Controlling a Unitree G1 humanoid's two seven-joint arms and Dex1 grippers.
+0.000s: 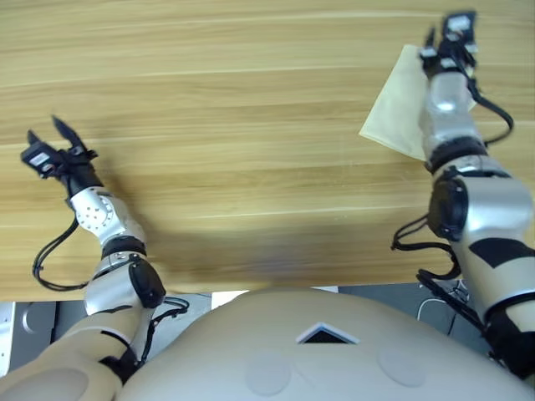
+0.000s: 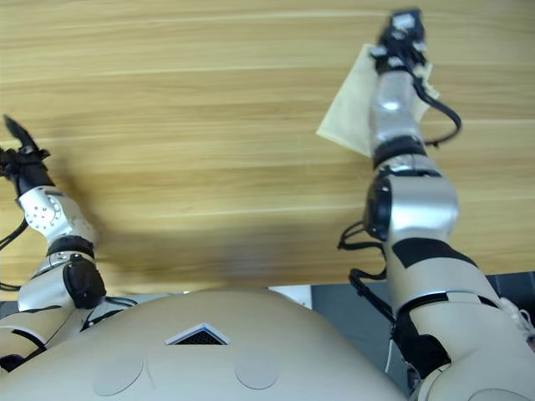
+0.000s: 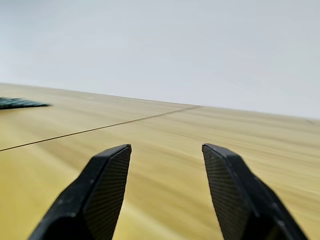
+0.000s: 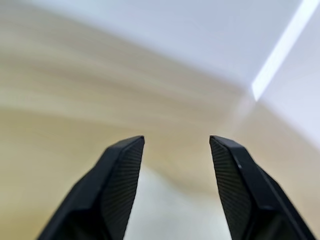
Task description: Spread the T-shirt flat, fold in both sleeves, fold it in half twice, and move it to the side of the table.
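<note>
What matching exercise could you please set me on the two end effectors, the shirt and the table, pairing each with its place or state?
Column one:
1. left end effector
2. right end effector
3. T-shirt
4. table

Column two:
A. open, at the folded cloth on the right
B. light wood with long grain lines
C. open, over bare wood on the left
D. pale beige, folded, lying on the right side

Pairs: 1-C, 2-A, 3-D, 4-B
</note>
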